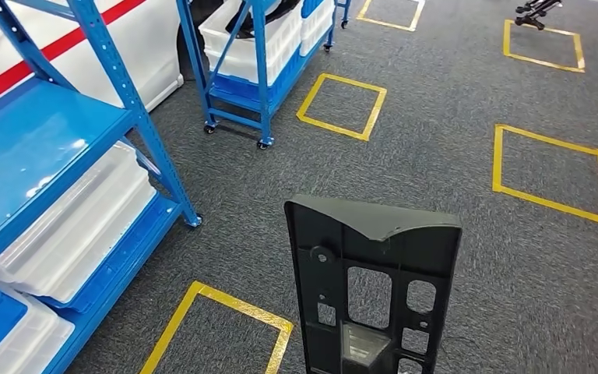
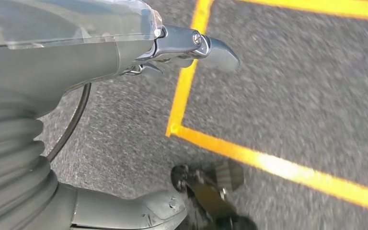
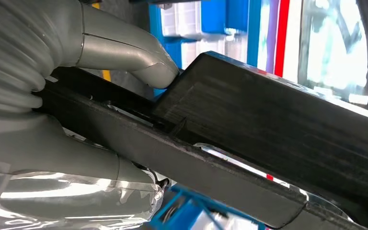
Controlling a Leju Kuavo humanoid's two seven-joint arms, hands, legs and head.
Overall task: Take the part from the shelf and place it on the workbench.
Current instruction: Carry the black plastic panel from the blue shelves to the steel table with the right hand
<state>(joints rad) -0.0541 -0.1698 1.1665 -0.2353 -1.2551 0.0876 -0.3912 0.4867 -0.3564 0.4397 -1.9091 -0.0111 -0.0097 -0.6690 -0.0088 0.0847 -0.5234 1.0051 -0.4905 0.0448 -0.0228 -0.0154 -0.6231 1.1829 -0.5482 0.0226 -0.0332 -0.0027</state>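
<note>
Right hand [image 3: 76, 129] clamped on the part [image 3: 278, 129]: grey thumb pressed on its upper face, ribbed wrist cover and palm below. Dark matt plastic, flat panel with a raised rim and a slightly grainy surface. In the head view, part [image 1: 374, 288] upright in front of the body, over the carpet, wedge-shaped top, rectangular and rounded cut-outs through its plate.

Left hand [image 2: 124, 52] hanging over the floor, holding nothing, one metal-jointed finger stretched out; spread of the rest not clear.

Below, coarse grey carpet [image 1: 452, 156] marked with yellow tape squares [image 1: 341, 105]. To the left, a blue steel shelf [image 1: 47, 148] with translucent white bins [image 1: 78, 226]; beyond, a wheeled blue rack [image 1: 257, 70] with more bins.
</note>
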